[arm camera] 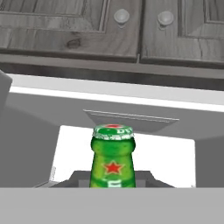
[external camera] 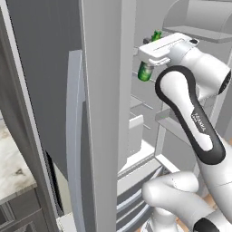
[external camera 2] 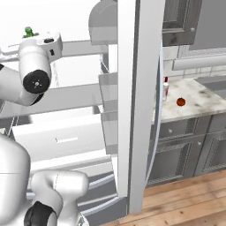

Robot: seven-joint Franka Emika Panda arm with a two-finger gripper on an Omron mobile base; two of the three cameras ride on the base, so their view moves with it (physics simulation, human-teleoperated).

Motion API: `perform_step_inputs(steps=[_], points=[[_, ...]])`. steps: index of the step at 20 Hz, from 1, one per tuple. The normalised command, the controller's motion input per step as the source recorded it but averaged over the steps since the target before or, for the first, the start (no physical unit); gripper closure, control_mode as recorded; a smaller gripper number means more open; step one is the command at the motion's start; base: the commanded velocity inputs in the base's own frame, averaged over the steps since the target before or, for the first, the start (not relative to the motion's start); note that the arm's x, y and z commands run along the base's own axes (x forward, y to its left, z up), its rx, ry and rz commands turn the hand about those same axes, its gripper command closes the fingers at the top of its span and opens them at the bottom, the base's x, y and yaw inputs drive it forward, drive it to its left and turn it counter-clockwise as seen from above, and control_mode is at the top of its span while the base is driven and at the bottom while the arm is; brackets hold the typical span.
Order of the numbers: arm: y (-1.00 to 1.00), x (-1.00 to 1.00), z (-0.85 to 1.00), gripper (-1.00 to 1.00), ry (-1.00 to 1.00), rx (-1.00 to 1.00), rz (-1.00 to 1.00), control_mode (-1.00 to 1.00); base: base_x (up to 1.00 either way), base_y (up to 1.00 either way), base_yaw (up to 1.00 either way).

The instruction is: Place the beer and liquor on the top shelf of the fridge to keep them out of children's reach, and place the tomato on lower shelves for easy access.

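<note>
Pincer: closed on the beer, high up in front of the open fridge; the hand lies roughly level, pointing in from the room side.
Beer: green bottle clamped in the pincer, its base hanging below the hand and its cap poking out above it in the left base view; in the hand view its neck and cap rise right in front of the pincer, with a red star on the neck.
Fridge: door swung open to the pincer's left; pale interior ahead of the pincer.
Lower shelves: grey plates well below the pincer.
Liquor: red-capped bottle standing on the counter, far right of the pincer, beyond the fridge wall.
Tomato: on the same counter, just beside the liquor, on its far side from the pincer.
Counter: marbled top over grey cabinets, well below the pincer.
Upper cabinets: grey wood doors with round knobs, above the beer's cap in the hand view.
</note>
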Motion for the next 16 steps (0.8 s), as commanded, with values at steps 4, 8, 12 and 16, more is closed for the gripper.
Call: perform_step_inputs(steps=[4,8,12,16], points=[[0.13,0.42,0.05,1.00,0.00,0.00,0.00,-1.00,0.00,0.00,0.00],[0.28,0.43,0.01,1.00,0.00,0.00,0.00,-1.00,0.00,0.00,0.00],[0.33,0.46,0.03,1.00,0.00,0.00,0.00,-1.00,0.00,0.00,0.00],[0.27,0.45,0.14,1.00,0.00,0.00,0.00,-1.00,0.00,0.00,0.00]])
